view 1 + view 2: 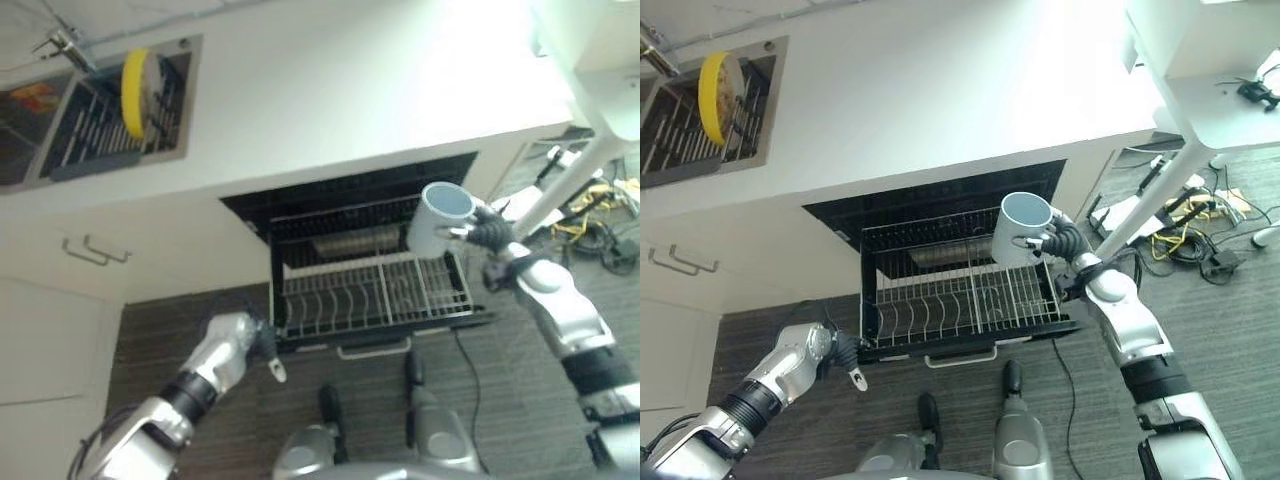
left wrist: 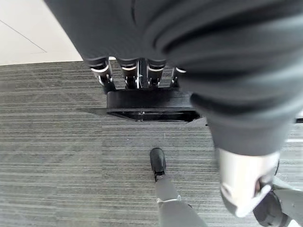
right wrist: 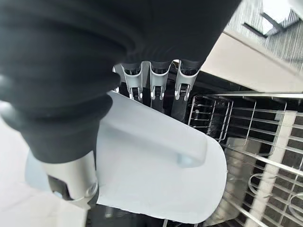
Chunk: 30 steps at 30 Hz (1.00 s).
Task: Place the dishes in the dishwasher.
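A pale blue-white mug [image 1: 440,220] hangs above the right side of the pulled-out dishwasher rack [image 1: 330,300], mouth up and tilted. My right hand [image 1: 490,232] is shut on it, the fingers [image 3: 156,80] curled round its side [image 3: 161,175]. My left hand [image 1: 258,340] is low at the rack's front left corner. Its fingers [image 2: 128,71] hook over the black front edge [image 2: 151,101], with the thumb [image 2: 241,189] held apart. A yellow plate [image 1: 135,90] stands upright in the sink's drying rack [image 1: 95,130] at the far left.
A white countertop [image 1: 330,90] runs above the dishwasher opening. White cabinet doors with a bar handle [image 1: 95,250] are on the left. A white table leg [image 1: 570,180] and floor cables [image 1: 1190,235] stand to the right.
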Tool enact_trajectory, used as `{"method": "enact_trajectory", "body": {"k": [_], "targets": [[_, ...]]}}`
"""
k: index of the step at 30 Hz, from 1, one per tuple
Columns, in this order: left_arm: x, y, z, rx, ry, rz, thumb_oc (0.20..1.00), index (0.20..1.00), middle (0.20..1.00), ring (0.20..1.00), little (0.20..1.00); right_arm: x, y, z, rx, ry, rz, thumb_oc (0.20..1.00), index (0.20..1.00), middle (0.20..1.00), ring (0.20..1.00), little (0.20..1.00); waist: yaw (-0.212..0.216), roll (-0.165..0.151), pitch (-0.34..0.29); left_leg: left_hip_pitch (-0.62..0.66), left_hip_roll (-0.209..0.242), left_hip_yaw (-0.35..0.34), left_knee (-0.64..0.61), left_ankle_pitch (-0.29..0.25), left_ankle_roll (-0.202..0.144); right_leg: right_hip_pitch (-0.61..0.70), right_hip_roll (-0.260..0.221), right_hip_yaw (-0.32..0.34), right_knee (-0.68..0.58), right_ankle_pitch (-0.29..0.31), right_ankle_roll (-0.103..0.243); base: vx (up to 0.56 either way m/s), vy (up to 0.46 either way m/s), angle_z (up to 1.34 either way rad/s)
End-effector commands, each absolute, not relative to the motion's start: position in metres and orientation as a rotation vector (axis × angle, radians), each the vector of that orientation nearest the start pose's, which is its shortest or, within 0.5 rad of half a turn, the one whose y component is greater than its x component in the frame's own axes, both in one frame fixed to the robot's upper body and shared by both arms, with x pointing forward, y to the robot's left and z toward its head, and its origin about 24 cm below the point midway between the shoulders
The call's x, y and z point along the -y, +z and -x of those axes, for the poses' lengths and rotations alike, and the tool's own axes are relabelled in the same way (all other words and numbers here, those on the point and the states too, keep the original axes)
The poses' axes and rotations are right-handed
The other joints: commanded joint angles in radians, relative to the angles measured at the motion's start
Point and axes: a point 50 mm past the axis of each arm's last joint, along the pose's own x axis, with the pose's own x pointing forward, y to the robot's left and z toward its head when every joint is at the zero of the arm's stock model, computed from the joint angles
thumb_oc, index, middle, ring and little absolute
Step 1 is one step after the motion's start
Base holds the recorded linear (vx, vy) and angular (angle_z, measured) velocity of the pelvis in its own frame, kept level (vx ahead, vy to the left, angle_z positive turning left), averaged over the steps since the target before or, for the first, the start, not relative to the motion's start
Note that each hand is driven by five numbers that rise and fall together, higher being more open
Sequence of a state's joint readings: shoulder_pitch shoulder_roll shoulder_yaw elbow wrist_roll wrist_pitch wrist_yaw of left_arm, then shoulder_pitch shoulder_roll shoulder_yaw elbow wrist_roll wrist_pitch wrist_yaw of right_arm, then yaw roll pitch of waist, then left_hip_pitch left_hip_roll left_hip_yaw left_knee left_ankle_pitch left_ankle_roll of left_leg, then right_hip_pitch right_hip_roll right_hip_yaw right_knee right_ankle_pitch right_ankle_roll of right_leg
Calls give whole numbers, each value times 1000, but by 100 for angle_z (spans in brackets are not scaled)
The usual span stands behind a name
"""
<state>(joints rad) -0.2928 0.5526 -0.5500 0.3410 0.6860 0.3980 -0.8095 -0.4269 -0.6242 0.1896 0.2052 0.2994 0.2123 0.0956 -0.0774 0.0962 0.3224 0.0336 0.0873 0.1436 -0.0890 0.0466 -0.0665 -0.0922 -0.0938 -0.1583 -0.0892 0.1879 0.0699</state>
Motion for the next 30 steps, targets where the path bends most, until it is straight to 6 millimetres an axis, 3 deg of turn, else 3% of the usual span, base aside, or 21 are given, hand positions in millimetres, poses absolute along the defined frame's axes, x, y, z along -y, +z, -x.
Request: {"method": "enact_trajectory", "body": {"k": [1,8,17,24,30], "targets": [[-234,-86,-150,-1498,-1189,-986,1000,1000,1000,1000,1000,229,148,-342,23,123,451,200,200,200,200,200,84,-45,34,-35,9,-24,16,-57,-18,68,-93,-46,43,-151,105,38,-35,23],[-231,-89,-150,-1488,-1244,-971,1000,1000,1000,1000,1000,265,143,-366,-174,2,500,200,200,200,200,200,125,-33,33,-39,7,-43,21,-52,-22,75,-100,-65,50,-155,102,28,-7,7],[-221,-95,-150,-1447,-1259,-952,1000,1000,1000,1000,1000,293,115,-366,-399,-85,471,200,200,200,200,200,140,-4,57,-63,-1,-59,32,-47,-22,54,-111,-72,63,-158,96,-6,26,2],[-202,-101,-152,-1367,-1254,-843,1000,1000,1000,1000,1000,309,114,-368,-488,-141,498,200,200,200,200,200,134,74,99,-101,-26,-62,29,-29,-21,-3,-128,-60,86,-168,85,-40,112,1],[-194,-106,-148,-1349,-1255,-765,1000,1000,1000,1000,1000,312,137,-376,-465,-182,554,200,200,200,200,200,133,119,130,-134,-44,-63,33,-19,-19,-51,-138,-48,104,-170,79,-36,66,-4]]}}
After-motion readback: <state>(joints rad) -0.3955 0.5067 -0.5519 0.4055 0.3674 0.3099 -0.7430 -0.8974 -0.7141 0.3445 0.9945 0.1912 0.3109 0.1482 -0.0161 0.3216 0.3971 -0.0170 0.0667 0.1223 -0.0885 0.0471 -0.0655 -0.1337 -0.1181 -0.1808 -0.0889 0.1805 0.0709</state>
